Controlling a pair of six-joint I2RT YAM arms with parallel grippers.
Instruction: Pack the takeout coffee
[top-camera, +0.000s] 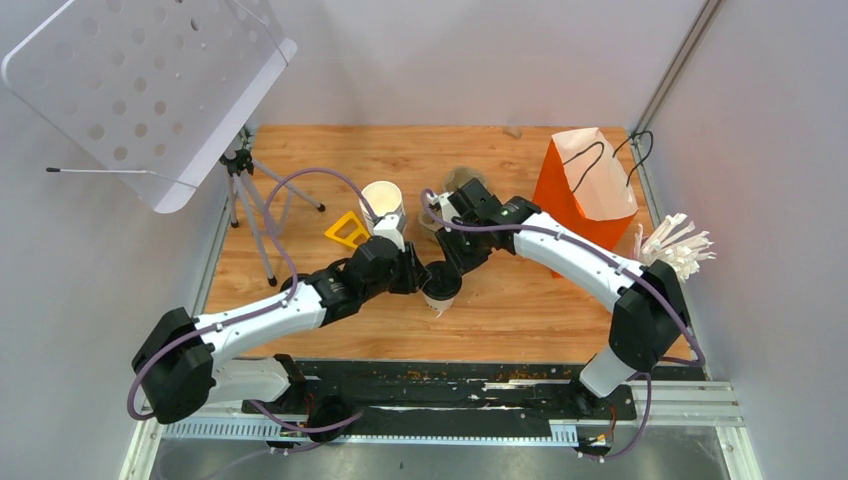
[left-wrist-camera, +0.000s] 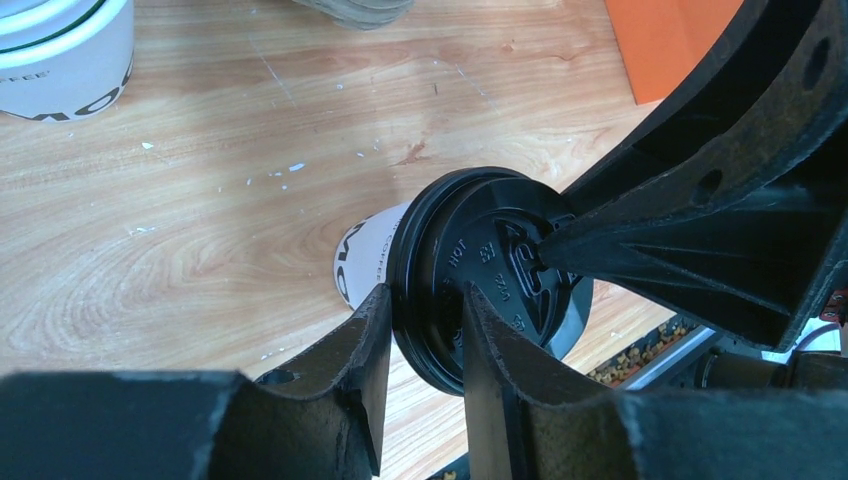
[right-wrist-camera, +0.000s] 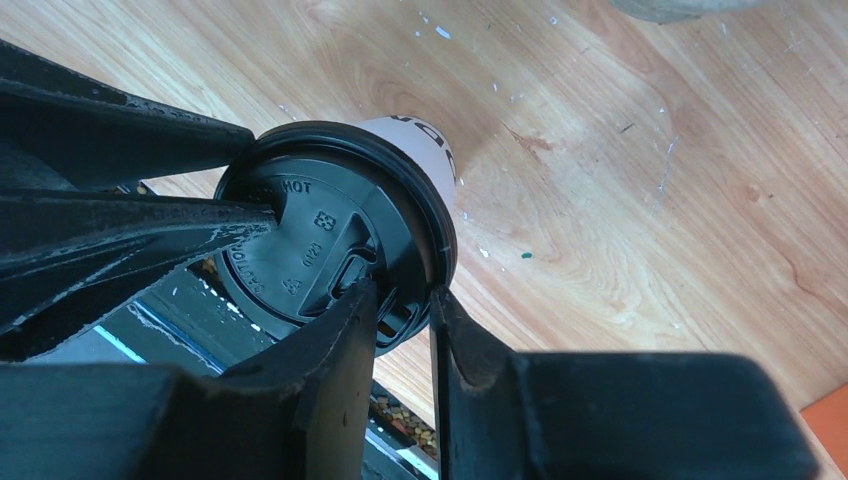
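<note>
White arms (top-camera: 265, 318) bear black joints (top-camera: 175, 368), purple cables (top-camera: 315, 171), scuffed black tools (left-wrist-camera: 425, 300).

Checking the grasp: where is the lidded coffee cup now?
Top view: the takeout coffee is near the table's middle, toward the near edge, between the left claw and right claw, which both pinch its lid.

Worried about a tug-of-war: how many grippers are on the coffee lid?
2. Left gripper clamps one edge of the lid of the takeout coffee; right gripper clamps the opposite side.

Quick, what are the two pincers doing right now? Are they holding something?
Left pincer: closed on the rim of the black lid of the takeout coffee.
Right pincer: closed on that same lid's rim.
</note>
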